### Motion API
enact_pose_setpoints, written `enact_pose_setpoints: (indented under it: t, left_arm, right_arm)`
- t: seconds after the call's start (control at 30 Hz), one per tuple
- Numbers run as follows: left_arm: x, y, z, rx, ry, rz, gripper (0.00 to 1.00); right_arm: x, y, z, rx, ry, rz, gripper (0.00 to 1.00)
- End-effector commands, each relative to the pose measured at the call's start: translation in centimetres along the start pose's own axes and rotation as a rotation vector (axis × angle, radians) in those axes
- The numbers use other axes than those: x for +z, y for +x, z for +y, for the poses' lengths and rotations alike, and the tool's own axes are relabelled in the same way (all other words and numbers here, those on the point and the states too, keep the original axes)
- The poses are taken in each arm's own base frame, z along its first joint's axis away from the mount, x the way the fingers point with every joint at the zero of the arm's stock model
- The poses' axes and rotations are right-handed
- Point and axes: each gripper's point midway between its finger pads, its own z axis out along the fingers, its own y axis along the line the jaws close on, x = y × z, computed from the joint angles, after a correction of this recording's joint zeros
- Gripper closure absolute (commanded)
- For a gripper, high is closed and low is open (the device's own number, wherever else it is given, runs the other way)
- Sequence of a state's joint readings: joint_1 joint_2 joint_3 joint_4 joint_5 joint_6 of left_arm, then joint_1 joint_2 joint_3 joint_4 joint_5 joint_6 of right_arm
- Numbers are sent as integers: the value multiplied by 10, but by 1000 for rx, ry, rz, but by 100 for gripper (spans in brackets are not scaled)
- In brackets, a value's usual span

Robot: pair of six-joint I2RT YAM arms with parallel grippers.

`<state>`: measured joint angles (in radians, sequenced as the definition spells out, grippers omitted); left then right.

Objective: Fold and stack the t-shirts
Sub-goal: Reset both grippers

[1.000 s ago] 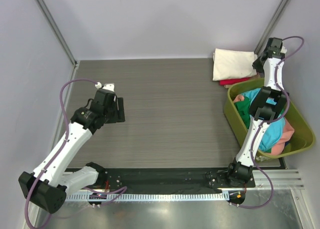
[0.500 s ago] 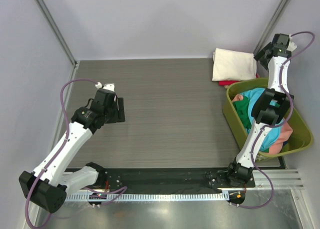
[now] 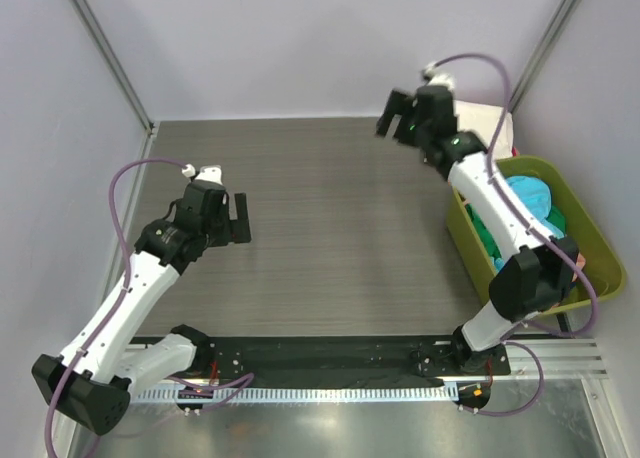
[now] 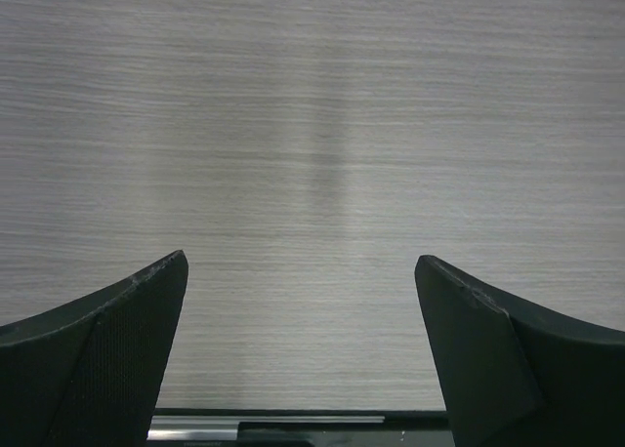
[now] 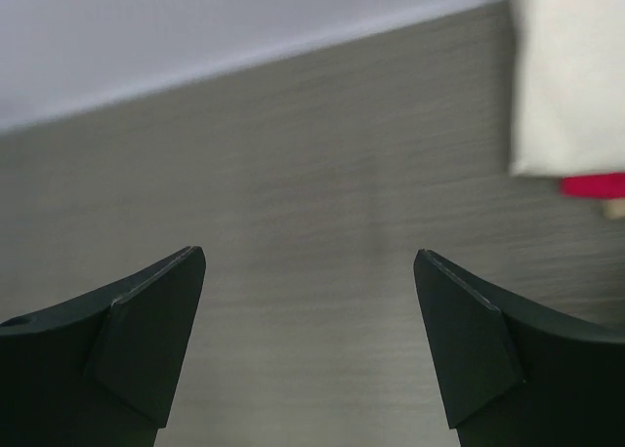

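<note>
A plain cream-white t-shirt (image 5: 568, 76) lies folded atop the magenta-red t-shirt (image 5: 594, 184).

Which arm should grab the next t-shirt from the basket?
Right. The right gripper, jaws open and empty, hangs nearer the olive basket holding the turquoise t-shirt. The left gripper hovers over bare table at the opposite side.

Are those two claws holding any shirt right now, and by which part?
Nothing is held. The left gripper and the right gripper both stand open above the table.
</note>
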<state>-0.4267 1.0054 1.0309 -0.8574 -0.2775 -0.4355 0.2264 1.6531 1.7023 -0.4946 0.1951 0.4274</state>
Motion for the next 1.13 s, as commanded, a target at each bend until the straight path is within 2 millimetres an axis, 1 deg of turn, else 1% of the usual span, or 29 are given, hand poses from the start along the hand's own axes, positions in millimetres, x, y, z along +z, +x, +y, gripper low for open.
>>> enact_pose_setpoints:
  t: [0.0, 0.03, 0.07, 0.1, 0.13, 0.17, 0.2, 0.23, 0.27, 0.3, 0.33, 0.37, 0.4, 0.47, 0.53, 0.63, 0.67, 0.8, 1.03, 1.1]
  left_arm:
    - [-7, -13, 11, -16, -44, -76, 0]
    - [-9, -14, 13, -18, -49, -82, 0]
    - [-10, -15, 14, -20, -51, -91, 0]
    - [-11, -16, 14, -22, -52, -96, 0]
    - [-12, -17, 15, -24, -59, -104, 0]
    - [-13, -19, 16, -29, -60, -115, 0]
    - [-14, -19, 16, -31, -60, -118, 0]
    - [-14, -20, 17, -32, -60, -121, 0]
    - [-14, -19, 17, -31, -59, -119, 0]
    - [-14, -19, 16, -31, -56, -120, 0]
    - [-14, -19, 16, -29, -55, -118, 0]
    - [-13, -18, 15, -28, -53, -114, 0]
    - [-13, -19, 15, -29, -53, -113, 0]
    - [-13, -18, 15, -28, -52, -111, 0]
    - [-13, -18, 15, -27, -52, -112, 0]
    - [-14, -19, 15, -28, -49, -115, 0]
    - [-14, -19, 14, -28, -47, -114, 0]
    - [-14, -18, 14, -30, -41, -114, 0]
    - [-16, -19, 13, -32, -30, -120, 0]
    - [-17, -19, 12, -33, -25, -124, 0]
  right_arm:
    - [-15, 64, 42, -21, -187, 48, 5]
    - [-23, 81, 51, -23, -230, 59, 5]
    - [-40, 122, 55, -45, -277, 110, 5]
    - [-48, 131, 67, -24, -341, 96, 4]
    - [-54, 147, 70, -19, -364, 114, 4]
    - [-65, 180, 68, -27, -384, 164, 3]
    - [-71, 191, 71, -26, -413, 173, 2]
    - [-76, 203, 71, -36, -419, 193, 2]
    - [-78, 225, 61, -50, -399, 230, 2]
    - [-87, 232, 65, -59, -418, 236, 1]
    - [-90, 240, 64, -64, -418, 250, 1]
    - [-92, 251, 57, -69, -407, 269, 1]
    - [-98, 252, 58, -67, -418, 265, 1]
    - [-102, 256, 54, -64, -409, 268, 1]
    - [-103, 253, 47, -59, -379, 252, 1]
    - [-105, 247, 44, -67, -359, 241, 1]
    - [-105, 244, 43, -73, -350, 232, 1]
    - [-102, 242, 39, -82, -318, 232, 1]
    - [-96, 247, 36, -79, -285, 243, 2]
    - [-97, 241, 36, -85, -279, 219, 1]
